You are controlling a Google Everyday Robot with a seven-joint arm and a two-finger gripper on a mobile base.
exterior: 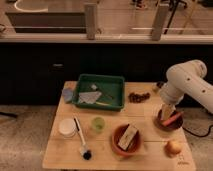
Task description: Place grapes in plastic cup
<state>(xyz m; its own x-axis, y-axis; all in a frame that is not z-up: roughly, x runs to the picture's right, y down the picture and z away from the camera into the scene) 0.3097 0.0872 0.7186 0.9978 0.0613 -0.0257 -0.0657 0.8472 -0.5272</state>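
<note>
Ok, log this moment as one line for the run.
gripper: open, above dark round bowl | dark purple grape bunch: on wooden table, ungrasped | translucent light-green plastic cup: upright, beside orange bowl

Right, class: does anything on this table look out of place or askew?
A pale block leans tilted in the orange bowl, not flat. The end effector hangs at the dark bowl, apart from the grapes. Nothing spilled.

The grapes (139, 96) lie right of centre, just beside the tray (100, 77); the plastic cup (98, 123) stands below the tray (left of a bowl (116, 143)). The gripper (166, 114) hangs centre-right, over another bowl (159, 124).
</note>
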